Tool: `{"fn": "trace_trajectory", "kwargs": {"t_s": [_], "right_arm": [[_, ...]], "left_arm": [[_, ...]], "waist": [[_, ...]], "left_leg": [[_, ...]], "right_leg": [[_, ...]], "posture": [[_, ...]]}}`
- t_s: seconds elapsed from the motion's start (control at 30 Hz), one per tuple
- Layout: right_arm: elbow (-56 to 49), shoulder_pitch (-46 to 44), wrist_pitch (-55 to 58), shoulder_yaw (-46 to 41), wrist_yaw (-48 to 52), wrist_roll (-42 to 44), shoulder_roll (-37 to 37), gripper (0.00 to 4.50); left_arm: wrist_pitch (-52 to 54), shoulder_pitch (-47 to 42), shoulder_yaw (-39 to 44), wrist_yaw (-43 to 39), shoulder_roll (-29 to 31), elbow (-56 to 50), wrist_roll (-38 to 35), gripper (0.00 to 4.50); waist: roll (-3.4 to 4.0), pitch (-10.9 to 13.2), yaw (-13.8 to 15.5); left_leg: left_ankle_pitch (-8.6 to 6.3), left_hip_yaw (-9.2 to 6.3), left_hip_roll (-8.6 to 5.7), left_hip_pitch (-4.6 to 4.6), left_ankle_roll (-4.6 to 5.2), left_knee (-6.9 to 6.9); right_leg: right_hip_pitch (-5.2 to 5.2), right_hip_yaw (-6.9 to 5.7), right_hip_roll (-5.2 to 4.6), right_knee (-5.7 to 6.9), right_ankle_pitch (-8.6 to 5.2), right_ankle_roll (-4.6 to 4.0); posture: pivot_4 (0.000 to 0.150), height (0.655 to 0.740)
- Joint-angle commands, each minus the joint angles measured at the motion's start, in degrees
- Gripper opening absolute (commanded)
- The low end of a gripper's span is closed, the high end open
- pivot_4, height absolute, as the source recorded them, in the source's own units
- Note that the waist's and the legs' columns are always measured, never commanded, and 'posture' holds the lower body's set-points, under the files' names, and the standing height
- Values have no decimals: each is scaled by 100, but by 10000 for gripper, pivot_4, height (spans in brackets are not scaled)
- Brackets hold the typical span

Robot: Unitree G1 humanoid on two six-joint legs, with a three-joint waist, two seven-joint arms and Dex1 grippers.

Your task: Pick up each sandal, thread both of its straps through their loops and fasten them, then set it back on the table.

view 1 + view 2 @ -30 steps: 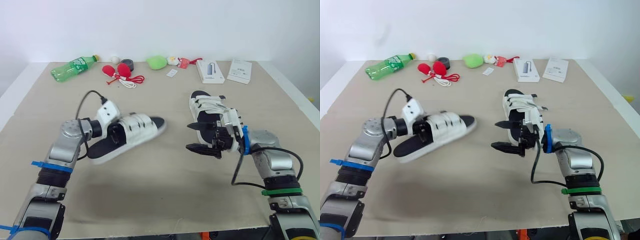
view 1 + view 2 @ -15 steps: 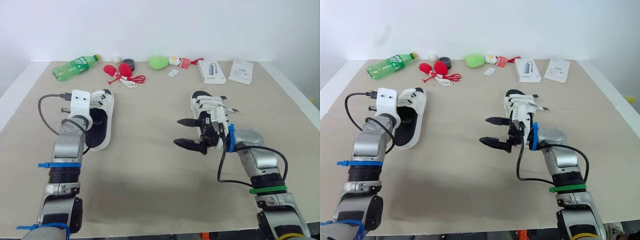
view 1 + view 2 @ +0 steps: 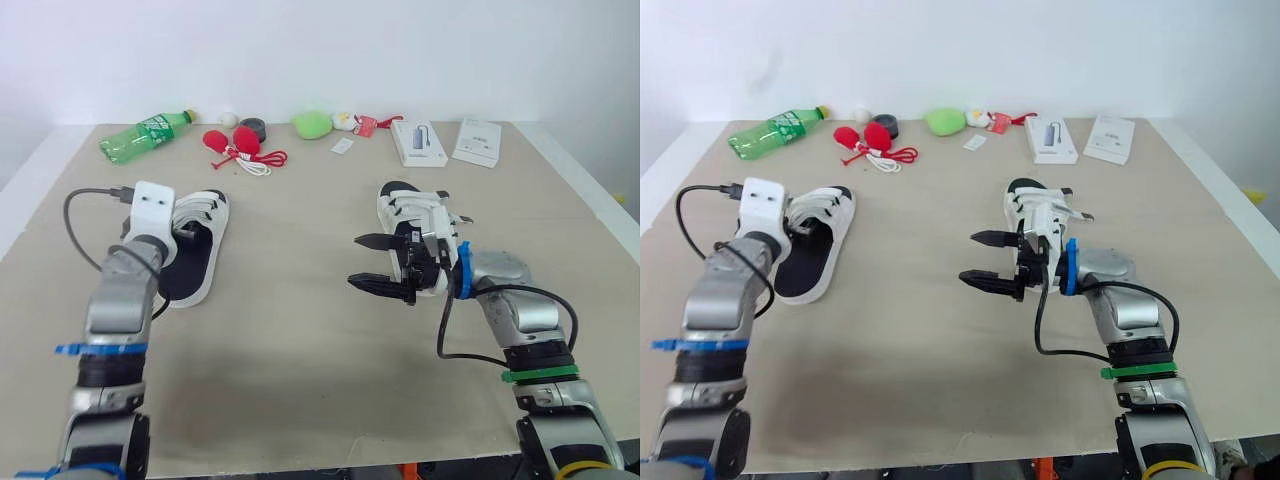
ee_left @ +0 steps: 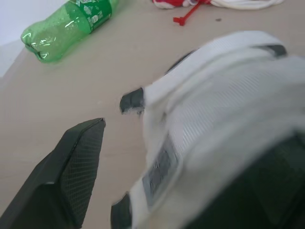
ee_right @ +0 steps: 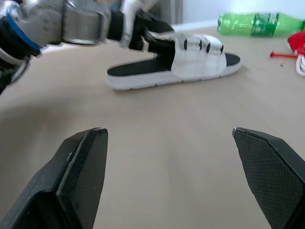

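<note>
The left sandal, white straps on a black footbed, lies flat on the table's left side. My left gripper sits over its straps. In the left wrist view one black finger stands clear of the white strap, so the jaws are open around it. The right sandal lies right of centre with loose strap ends sticking out. My right gripper hovers just left of it, open and holding nothing, its fingers pointing across the table at the left sandal.
Along the table's far edge lie a green bottle, red items with a cord, a black roll, a green pouch and two white boxes. Bare tabletop spans between the arms.
The left gripper carried the raised sandal to the left, laid it flat on the table and opened its jaws. The right gripper stayed open and shifted slightly left.
</note>
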Motion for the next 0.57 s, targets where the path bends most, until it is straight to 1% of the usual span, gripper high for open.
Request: {"fn": "trace_trajectory", "kwargs": {"t_s": [0.03,0.1,0.2,0.27,0.3,0.37,0.47,0.57], "right_arm": [[-118,-118,2,-173,111,86,-171,45000],[-27,-147,-30,-185,134,57,-199,45000],[37,-199,4,-198,137,87,-212,45000],[233,-192,-190,-236,313,69,-275,45000],[352,-139,-378,-276,535,82,-341,45000],[587,-13,-630,-370,919,104,-512,45000],[844,223,-930,-491,1273,42,-827,45000],[989,357,-1107,-585,1405,7,-1027,45000]], "left_arm": [[244,615,302,-272,256,-1497,-182,43696],[132,1081,243,-605,443,-2001,-285,43696],[-504,1666,356,-1256,645,-2457,-630,43696],[-965,1913,591,-2134,516,-2728,-1577,43696],[-1261,2056,482,-2657,660,-2740,-1822,43696],[-1683,2185,117,-3308,1061,-2550,-1788,43696],[-1905,2226,-209,-3998,1355,-2228,-1863,43696],[-2477,2292,-415,-4435,1543,-1936,-1828,43696]], "waist": [[0,0,-7],[0,0,-3],[-1,0,-10],[-4,2,-5],[-3,2,3],[-6,2,16],[-6,3,24],[-6,3,14]], "left_leg": [[0,-2,0,0,0,0],[0,0,0,1,0,0],[0,1,0,2,0,1],[0,9,0,10,0,1],[1,7,0,9,0,2],[4,8,0,11,0,3],[11,14,-2,10,-7,8],[14,25,-2,15,-5,10]], "right_leg": [[0,0,1,0,0,0],[1,2,0,0,-1,1],[2,2,-2,0,-3,4],[6,5,-5,-2,-5,6],[4,4,-4,-2,-5,5],[6,5,-6,-2,-12,-11],[10,5,-14,-6,-10,-14],[12,12,-18,-12,-8,-16]], "posture": [[1500,7400],[1500,7400],[1500,7400],[1500,7400],[1500,7400],[1500,7400],[1500,7400],[1500,7400]]}}
